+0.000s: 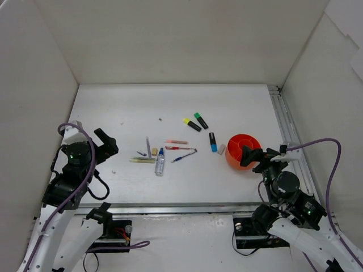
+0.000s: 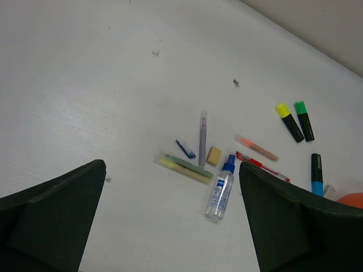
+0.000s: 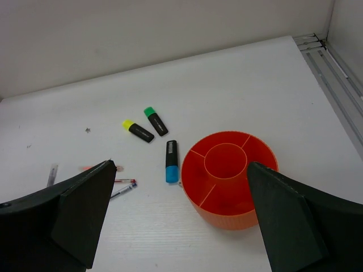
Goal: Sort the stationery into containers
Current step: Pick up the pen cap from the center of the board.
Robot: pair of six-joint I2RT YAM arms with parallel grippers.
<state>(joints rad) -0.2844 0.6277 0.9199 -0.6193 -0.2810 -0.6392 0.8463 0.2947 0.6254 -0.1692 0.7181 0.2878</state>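
Looking down from above, where do we find the stationery?

We find it lying loose across the middle of the white table (image 1: 113, 107). Farthest right are three black highlighters. The yellow-capped highlighter (image 1: 191, 124) and the green-capped highlighter (image 1: 201, 120) lie side by side. The blue-capped highlighter (image 1: 212, 141) is nearer us, with a white eraser (image 1: 222, 149) just beside it. Left of those we see a thin red pen (image 1: 177, 148) and a thin blue pen (image 1: 184, 155). Further left, the clear blue-capped tube (image 1: 160, 162) lies flat, with a pale strip (image 1: 142, 160) beside it.

And the container?

We see one round orange-red pot (image 1: 235, 140) with inner dividers. It stands upright just right of the eraser. Every item we can make out lies on the table, outside the pot.

How do the pincers stand?

The right gripper (image 3: 180, 167) is at the pot's near right side, its fingers spread wide and empty. From above, one dark finger overlaps the pot's edge, but it is well above the pot and does not touch. The left gripper (image 2: 172, 166) is over the table's left side, well apart from the nearest items. Its fingers are also spread wide and hold nothing.
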